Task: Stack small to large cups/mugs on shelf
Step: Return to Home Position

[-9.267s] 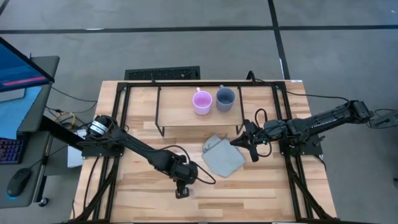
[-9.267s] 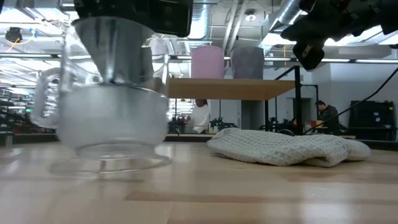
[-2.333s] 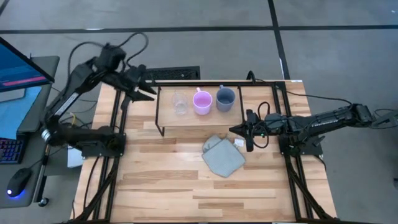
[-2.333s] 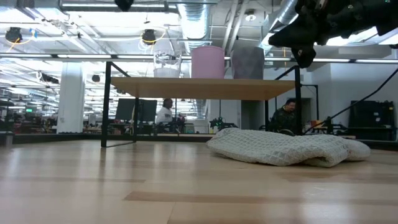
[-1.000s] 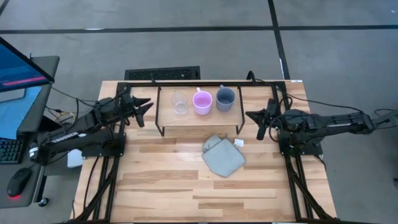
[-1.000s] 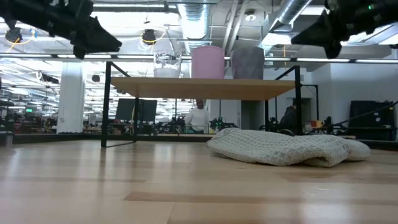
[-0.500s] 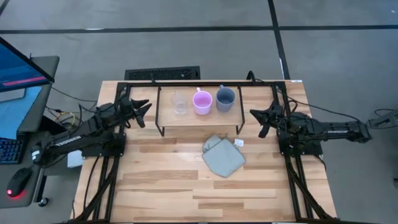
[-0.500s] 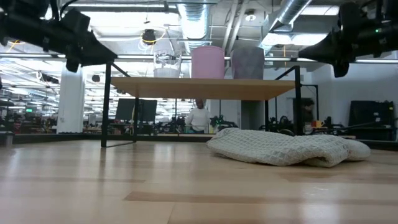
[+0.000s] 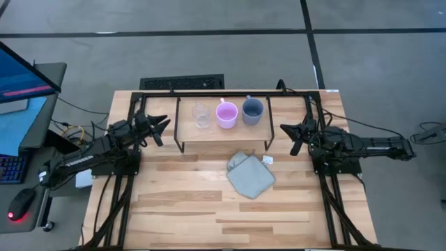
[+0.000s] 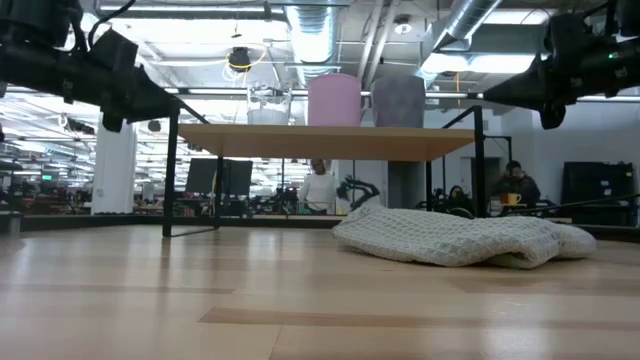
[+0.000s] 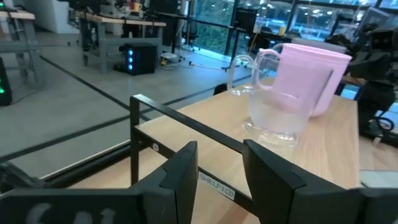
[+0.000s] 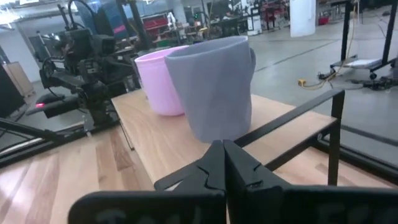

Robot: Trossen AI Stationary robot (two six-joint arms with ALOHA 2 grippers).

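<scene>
My left gripper [image 9: 161,130] has its two fingers apart with nothing between them; it hovers just off the left end of the low light wooden shelf on thin black wire legs [image 9: 209,134], clear of it. My right gripper [image 9: 287,138] has its fingers pressed together on nothing; it hovers just off the right end of the same shelf. Both grippers point inward along the board. Three vessels stand upright in a row on the shelf. From my left to my right they are the tiny clear glass cup [image 9: 201,115], the pink-lilac mug with handle [image 9: 226,114] and the blue-grey mug with handle [image 9: 252,111]. The cup stands just beside the pink-lilac mug, and the two mugs stand close together. The left wrist view shows the cup nearest, with the pink-lilac mug behind it. The right wrist view shows the blue-grey mug nearest, with the pink-lilac mug behind it. A crumpled grey-green cloth [image 9: 249,174] lies on the wooden slatted tabletop [image 9: 181,209], in front of the shelf's right half and apart from both grippers. Both arms extend outward from the grippers to the table's left and right sides.
</scene>
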